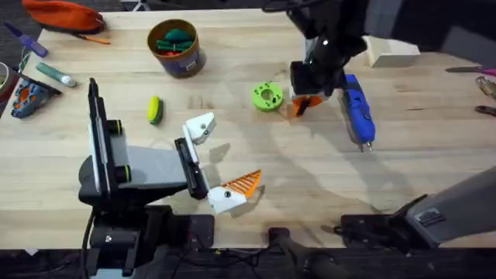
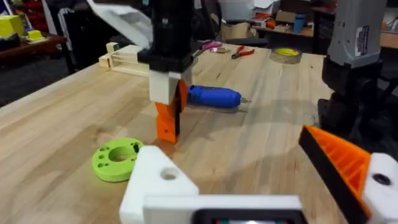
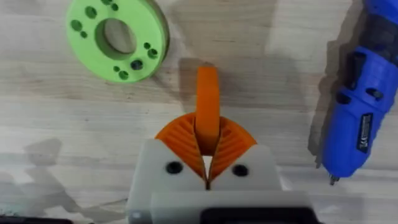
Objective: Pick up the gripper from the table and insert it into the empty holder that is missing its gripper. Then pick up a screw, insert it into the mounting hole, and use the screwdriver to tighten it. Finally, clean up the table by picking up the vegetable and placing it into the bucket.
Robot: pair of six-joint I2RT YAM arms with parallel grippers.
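Observation:
My right gripper (image 1: 306,99) is shut on the gripper, an orange wedge (image 3: 207,102), held upright with its lower end at or just above the table (image 2: 166,124). The left gripper (image 1: 225,155) stands open. One of its jaws is the bare white holder (image 2: 160,182) with a mounting hole, the other carries an orange pad (image 2: 342,158). The blue screwdriver (image 1: 357,110) lies just right of the held wedge. At the left lies the yellow-green vegetable (image 1: 155,109), and the tan bucket (image 1: 177,48) stands behind it. The screw is out of view.
A green disc with holes (image 1: 267,96) lies just left of the right gripper. A pale wooden rack (image 1: 391,50) sits at the back right. An orange pouch (image 1: 66,15) and small tools lie at the back left, with pliers at the right edge.

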